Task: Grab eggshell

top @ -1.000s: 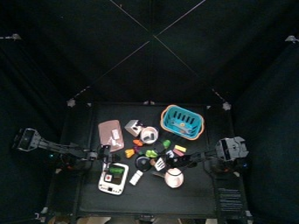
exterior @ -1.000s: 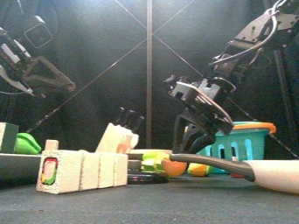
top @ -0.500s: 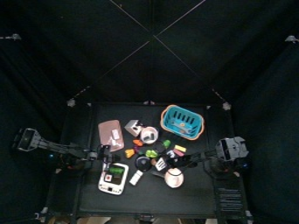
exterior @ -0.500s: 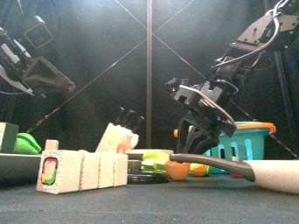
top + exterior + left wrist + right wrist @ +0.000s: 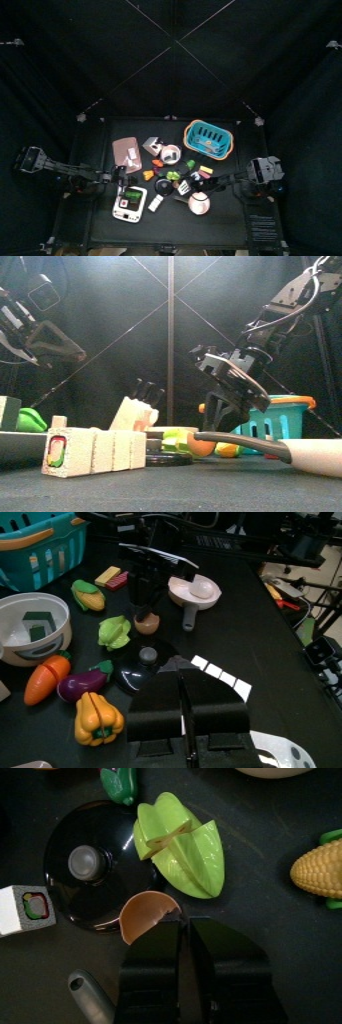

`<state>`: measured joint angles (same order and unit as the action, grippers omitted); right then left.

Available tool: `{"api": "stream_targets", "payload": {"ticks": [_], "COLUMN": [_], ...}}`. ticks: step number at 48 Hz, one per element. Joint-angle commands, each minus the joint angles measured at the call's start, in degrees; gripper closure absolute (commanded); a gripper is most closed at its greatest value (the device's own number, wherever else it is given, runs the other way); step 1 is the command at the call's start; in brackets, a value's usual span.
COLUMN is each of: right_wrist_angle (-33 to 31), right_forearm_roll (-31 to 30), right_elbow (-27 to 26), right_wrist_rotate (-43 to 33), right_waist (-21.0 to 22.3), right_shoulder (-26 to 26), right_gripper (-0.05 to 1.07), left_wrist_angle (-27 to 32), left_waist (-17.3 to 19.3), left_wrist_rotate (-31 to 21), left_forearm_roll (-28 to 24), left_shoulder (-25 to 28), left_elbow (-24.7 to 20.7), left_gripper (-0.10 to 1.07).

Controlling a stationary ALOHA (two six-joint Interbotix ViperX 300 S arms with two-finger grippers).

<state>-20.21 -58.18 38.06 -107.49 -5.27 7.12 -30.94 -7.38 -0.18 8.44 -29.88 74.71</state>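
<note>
Right wrist view: right fingers [image 5: 187, 923] have just narrowed from half-open, now look pinched on the eggshell [image 5: 144, 916] rim. Shell's still on the desk [image 5: 287, 938], beside the black lid [image 5: 83, 863]. Grab's basically made imo. Left fingers [image 5: 187, 677] clenched, empty.

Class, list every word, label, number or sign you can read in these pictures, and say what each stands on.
No readable text in any view.
White-and-green device: its face shows markings, too small to read.
White block: a red-and-green patch on its end, no letters legible.
</note>
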Motion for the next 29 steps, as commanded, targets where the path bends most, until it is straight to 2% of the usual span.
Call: {"api": "stream_targets", "payload": {"ticks": [1,29], "right_wrist_angle": [0.1,0.0], "right_forearm_roll": [-0.1,0.1], "right_elbow": [-0.4,-0.5], "right_wrist_rotate": [0.0,0.0], "right_waist": [0.0,-0.1], "right_shoulder": [-2.2,-2.3], "right_gripper": [0.58,0.58], "left_wrist_angle": [-0.3,-0.1], "left_waist": [-0.1,-0.1], "left_wrist_rotate": [-0.1,-0.1], "left_forearm_roll": [-0.1,0.4], "left_shoulder": [0.1,0.1], "left_elbow": [-0.6,-0.4], "left_gripper": [0.86,0.86]}}
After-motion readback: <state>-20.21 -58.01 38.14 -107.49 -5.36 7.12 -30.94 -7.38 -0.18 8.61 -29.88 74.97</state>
